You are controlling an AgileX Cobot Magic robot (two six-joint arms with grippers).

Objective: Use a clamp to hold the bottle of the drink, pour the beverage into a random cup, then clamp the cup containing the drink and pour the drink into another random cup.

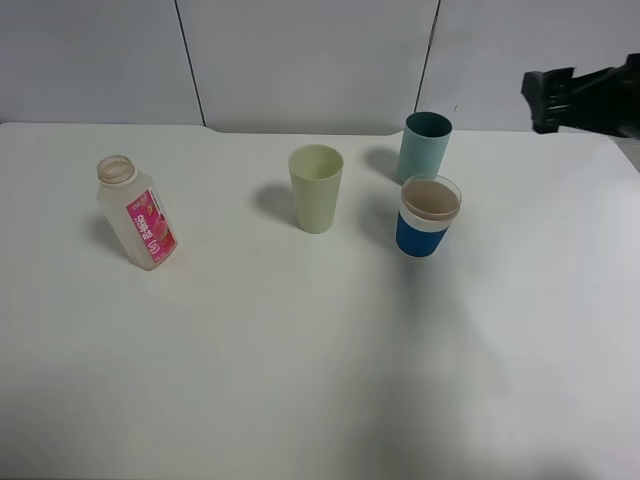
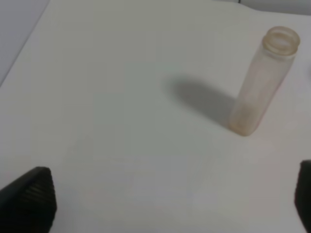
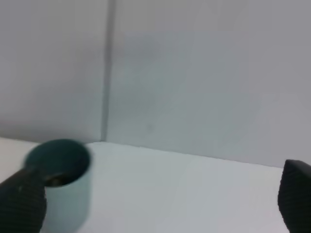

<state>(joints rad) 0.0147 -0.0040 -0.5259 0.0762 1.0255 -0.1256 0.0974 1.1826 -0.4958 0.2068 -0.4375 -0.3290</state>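
My left tool (image 2: pixel 165 204) hangs spread wide over bare table (image 1: pixel 300 380), nothing between its pads, the bottle (image 1: pixel 137 213) upright ahead of it. My right tool (image 1: pixel 560 98) sits up high at the far right, also parted and empty. The blue-banded cup (image 1: pixel 428 217) stands in front of the teal cup (image 1: pixel 424 146), with the pale yellow-green cup (image 1: pixel 316 188) close by. My worry: 3 cups crowded together, so a wide approach could knock a neighbour, and the light, seemingly empty bottle could tip.

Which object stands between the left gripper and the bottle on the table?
Nothing visible does. In the left wrist view only bare table lies between the open left gripper and the upright bottle.
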